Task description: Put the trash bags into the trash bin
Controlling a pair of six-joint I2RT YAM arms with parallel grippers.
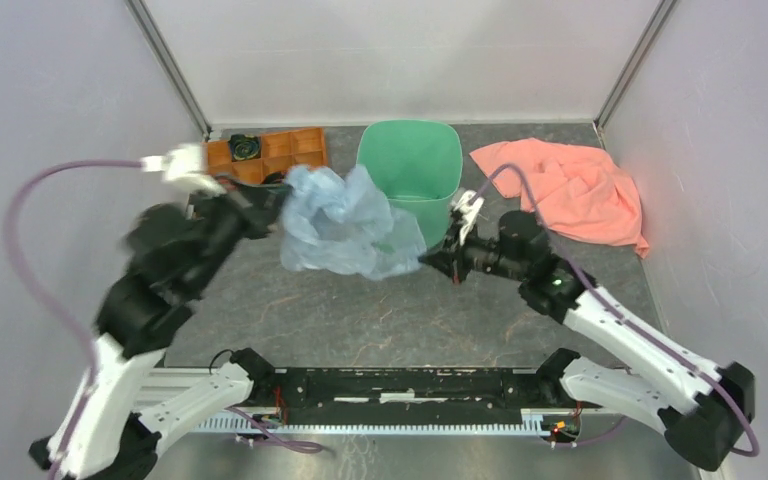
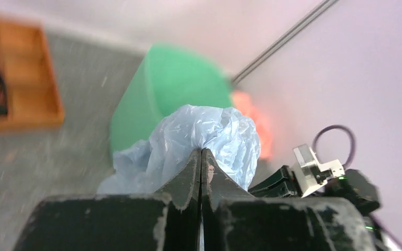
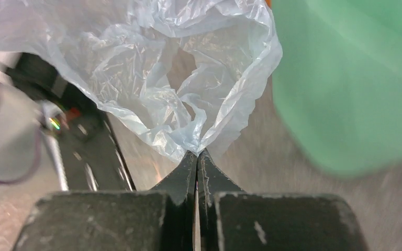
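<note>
The pale blue-grey trash bag (image 1: 342, 224) hangs crumpled between both grippers, just left of and in front of the mint-green trash bin (image 1: 411, 165). My left gripper (image 1: 278, 198) is shut on the bag's left edge; the left wrist view shows its jaws (image 2: 201, 150) pinching the bag (image 2: 209, 136) with the bin (image 2: 172, 89) behind. My right gripper (image 1: 430, 258) is shut on the bag's lower right corner; the right wrist view shows the jaws (image 3: 197, 152) closed on the plastic (image 3: 152, 63), the bin (image 3: 345, 83) to the right.
An orange compartment tray (image 1: 278, 150) lies at the back left, holding a dark object. A salmon-pink cloth (image 1: 570, 190) lies right of the bin. Walls enclose the table on three sides.
</note>
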